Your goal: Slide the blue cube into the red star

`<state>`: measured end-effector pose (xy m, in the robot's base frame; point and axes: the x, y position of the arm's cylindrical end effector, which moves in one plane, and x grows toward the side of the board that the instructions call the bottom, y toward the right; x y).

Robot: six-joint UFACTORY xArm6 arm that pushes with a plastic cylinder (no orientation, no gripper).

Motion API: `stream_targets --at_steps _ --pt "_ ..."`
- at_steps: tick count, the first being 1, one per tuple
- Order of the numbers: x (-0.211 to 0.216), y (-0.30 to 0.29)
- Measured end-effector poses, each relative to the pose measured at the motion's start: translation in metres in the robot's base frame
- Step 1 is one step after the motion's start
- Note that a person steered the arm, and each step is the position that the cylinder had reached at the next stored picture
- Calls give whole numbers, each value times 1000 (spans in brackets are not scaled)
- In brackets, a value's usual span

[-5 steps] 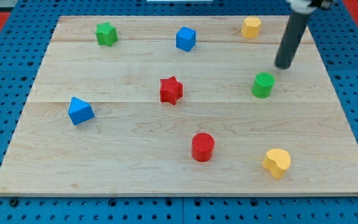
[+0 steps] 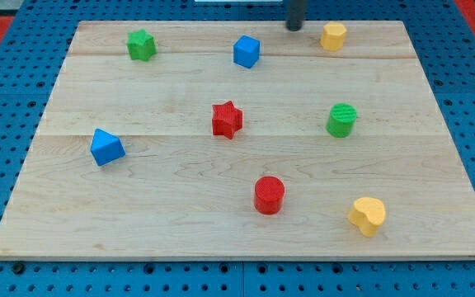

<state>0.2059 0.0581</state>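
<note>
The blue cube sits near the top of the wooden board, a little right of centre. The red star lies in the middle of the board, below the cube and slightly to its left, well apart from it. My tip is at the board's top edge, to the upper right of the blue cube and left of the yellow block. It touches no block.
A green star is at the top left. A blue wedge-like block is at the left. A green cylinder is at the right. A red cylinder and a yellow heart are near the bottom.
My tip has moved up and to the left, from just above the green cylinder to the board's top edge. The green cylinder has shifted slightly left.
</note>
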Motion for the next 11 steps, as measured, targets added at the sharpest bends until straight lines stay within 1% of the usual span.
stream_targets --at_steps 1,2,3,4,5,6,7,8,9,10,11 --pt "16 -72" --pt "56 -85" --pt "49 -62" --pt "17 -37" --pt "15 -1" --pt "43 -30" --pt "48 -48" --pt "53 -51" --pt "115 -64" --pt "140 -46" --pt "121 -7"
